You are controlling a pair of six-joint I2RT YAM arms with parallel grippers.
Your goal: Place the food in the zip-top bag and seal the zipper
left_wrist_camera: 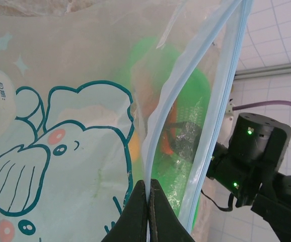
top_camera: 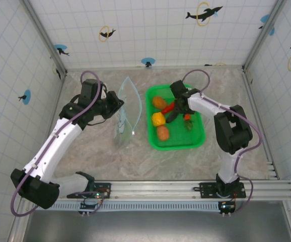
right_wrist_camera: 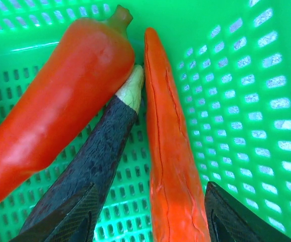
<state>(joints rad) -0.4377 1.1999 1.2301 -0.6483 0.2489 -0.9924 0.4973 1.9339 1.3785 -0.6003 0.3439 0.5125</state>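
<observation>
Grips the zip-top bag [top_camera: 127, 113] by one strip of its zipper [left_wrist_camera: 168, 106], left fingers [left_wrist_camera: 135, 219] clenched. Holds it on edge over the marbled desk [top_camera: 85, 156], just left of the green basket [top_camera: 178, 145], long axis running away from the arm bases, zipper strips parted. Sits within white tiled walls with dolphin stickers. Straddles an orange carrot [right_wrist_camera: 168, 151] with released right fingers [right_wrist_camera: 65, 222]. Keeps all the food in the basket: carrot, dark eggplant [right_wrist_camera: 95, 166] and red pepper [right_wrist_camera: 55, 101] lying lengthwise, tips converging, beside round yellow and orange pieces.

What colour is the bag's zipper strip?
Light blue; the zipper shows best in the left wrist view.
</observation>
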